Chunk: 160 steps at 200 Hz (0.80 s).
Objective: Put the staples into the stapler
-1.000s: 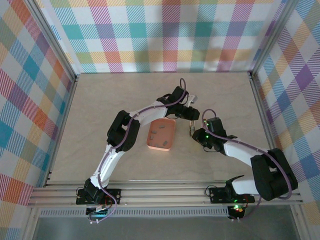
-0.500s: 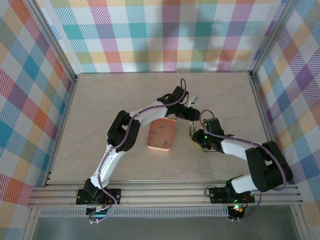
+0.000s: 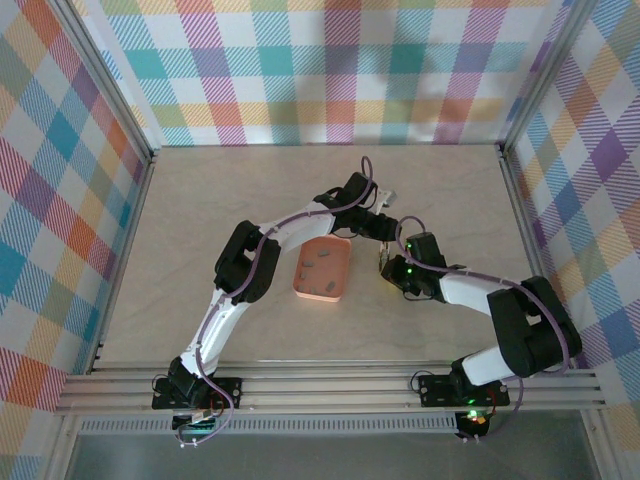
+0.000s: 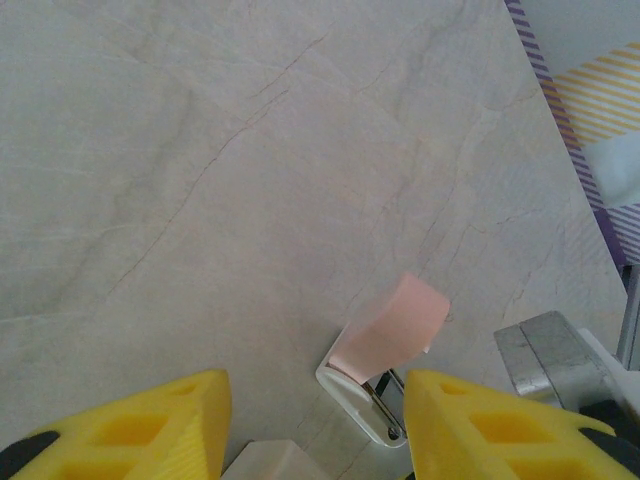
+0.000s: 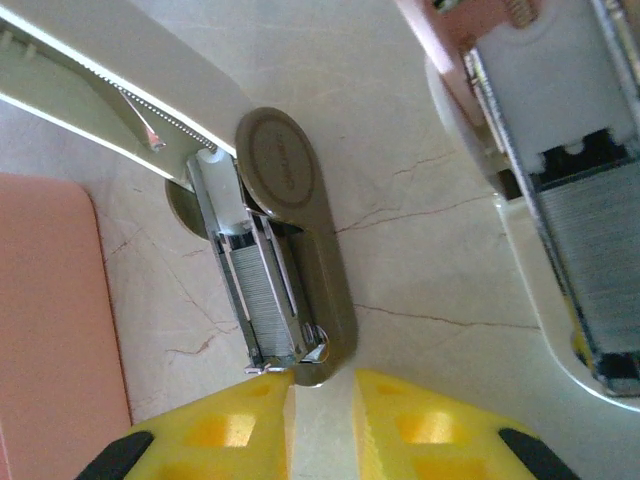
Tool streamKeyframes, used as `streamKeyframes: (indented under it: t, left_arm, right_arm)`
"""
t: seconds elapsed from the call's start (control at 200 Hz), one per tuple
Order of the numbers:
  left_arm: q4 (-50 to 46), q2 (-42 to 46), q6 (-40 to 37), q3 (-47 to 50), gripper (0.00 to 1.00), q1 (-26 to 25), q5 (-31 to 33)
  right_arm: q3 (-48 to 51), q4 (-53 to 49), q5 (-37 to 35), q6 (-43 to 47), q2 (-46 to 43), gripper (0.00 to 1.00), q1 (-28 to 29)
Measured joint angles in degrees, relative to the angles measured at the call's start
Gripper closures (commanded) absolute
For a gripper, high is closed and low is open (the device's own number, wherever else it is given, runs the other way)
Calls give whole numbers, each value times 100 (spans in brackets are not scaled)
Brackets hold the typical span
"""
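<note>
Desk (image 3: 220, 200), pale stone pattern. All items sit a little right of its centre.

Orange tray (image 3: 322, 268): lies flat at about mid-desk. A few short grey staples (image 3: 325, 258) rest loose inside it, apart from one another.

Left tool (image 4: 312, 388): reaches in just past the far right corner of the tray. It is released, with the yellow fingers (image 4: 140, 425) standing wide apart. The stapler (image 4: 388, 330) lies on the desk between them. It sits close against one finger and well clear of the other, so it is not gripped. Its pink top is lifted and tilted up from a pale base, with a metal part showing at the hinge end.

Stapler position: just off the tray's right edge, between the two tools.

Right tool (image 5: 320, 400): approaches from the near right and points at the same spot. Its fingers are clenched to a narrow slit — whether anything is pinched in that slit I cannot tell. Just ahead of the fingertips lies an open metal channel (image 5: 262, 290) packed with fine grey staples, seated on a brownish oval base. The tray's orange edge shows beside it.
</note>
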<state>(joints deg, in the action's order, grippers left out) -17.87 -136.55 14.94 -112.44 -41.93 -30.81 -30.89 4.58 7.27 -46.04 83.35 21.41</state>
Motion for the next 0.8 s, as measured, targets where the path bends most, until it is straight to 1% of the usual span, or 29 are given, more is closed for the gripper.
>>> streamKeyframes:
  t: [0.095,0.51,0.675,0.8]
  left_arm:
    - [7,-90,0,-118,55,0,-7]
    - [9,-192,-4,-181,62,0,-31]
    - [17,-192,-76,-181,67,0,-155]
    - [17,-192,-114,-181,69,0,-243]
  right_arm:
    - [-24,15,17,2,48,78,4]
    - [-76,42,74,22,201,79,11]
    - [-90,39,72,39,212,80,11]
    - [-105,42,70,46,234,80,22]
